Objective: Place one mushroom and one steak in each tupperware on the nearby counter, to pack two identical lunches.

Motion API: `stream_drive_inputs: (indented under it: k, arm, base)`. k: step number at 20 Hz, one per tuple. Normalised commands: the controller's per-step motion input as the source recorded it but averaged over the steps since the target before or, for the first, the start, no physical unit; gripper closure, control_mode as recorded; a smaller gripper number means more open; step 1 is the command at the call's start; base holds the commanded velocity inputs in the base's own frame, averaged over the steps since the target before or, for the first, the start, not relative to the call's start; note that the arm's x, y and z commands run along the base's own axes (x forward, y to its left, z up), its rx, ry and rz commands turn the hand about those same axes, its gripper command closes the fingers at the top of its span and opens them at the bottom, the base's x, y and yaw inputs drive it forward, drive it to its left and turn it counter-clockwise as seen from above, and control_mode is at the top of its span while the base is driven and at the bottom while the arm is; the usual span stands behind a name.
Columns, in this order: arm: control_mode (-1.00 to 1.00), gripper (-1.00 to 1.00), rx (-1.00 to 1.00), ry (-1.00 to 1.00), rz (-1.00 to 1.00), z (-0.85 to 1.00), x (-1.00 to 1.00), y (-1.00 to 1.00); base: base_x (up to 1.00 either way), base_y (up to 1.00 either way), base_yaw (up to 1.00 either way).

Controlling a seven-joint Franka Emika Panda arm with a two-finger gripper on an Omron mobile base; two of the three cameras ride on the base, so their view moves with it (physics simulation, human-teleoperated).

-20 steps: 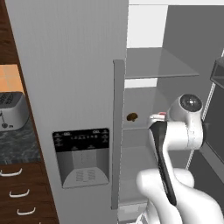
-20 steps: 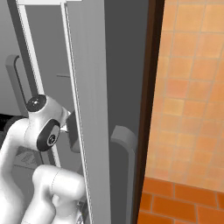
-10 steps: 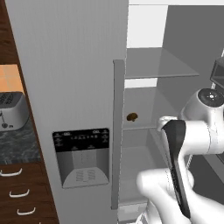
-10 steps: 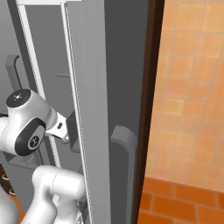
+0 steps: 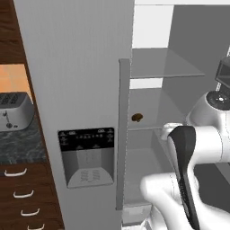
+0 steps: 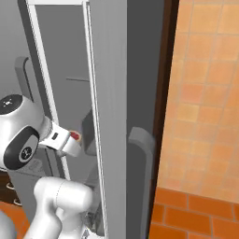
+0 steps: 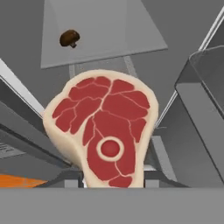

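Steak lifted at the open fridge
The fingers (image 7: 112, 181) clamp a raw steak (image 7: 103, 131); a mushroom (image 7: 69, 38) sits on the shelf (image 7: 113, 35) at 11 o'clock.

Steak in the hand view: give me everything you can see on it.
The steak is a raw T-bone-style cut: red meat split by pale fat lines, a cream fat rim and a round bone ring near its lower end. It stands upright, its flat face to the camera, its bottom edge down between the gripper fingertips, apparently held. Behind it lie grey fridge shelves, one carrying a brown mushroom that is clear of it.
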Motion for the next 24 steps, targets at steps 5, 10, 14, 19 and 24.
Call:
stream_drive_inputs:
  k: [5,10,14,19,24]
  arm:
    - [1.00,1.00,0.00,0.00,0.00,0.00,0.00,0.00]
    - [1.00,1.00,0.00,0.00,0.00,0.00,0.00,0.00]
    - [1.00,1.00,0.00,0.00,0.00,0.00,0.00,0.00]
    - [1.00,1.00,0.00,0.00,0.00,0.00,0.00,0.00]
    - [1.00,1.00,0.00,0.00,0.00,0.00,0.00,0.00]
  base:
    - [-0.69,0.86,0.08]
    - [-0.17,1.00,0.01]
    - [-0.01,1.00,0.00]
    - [0.04,1.00,-0.05]
    - [0.35,1.00,-0.10]
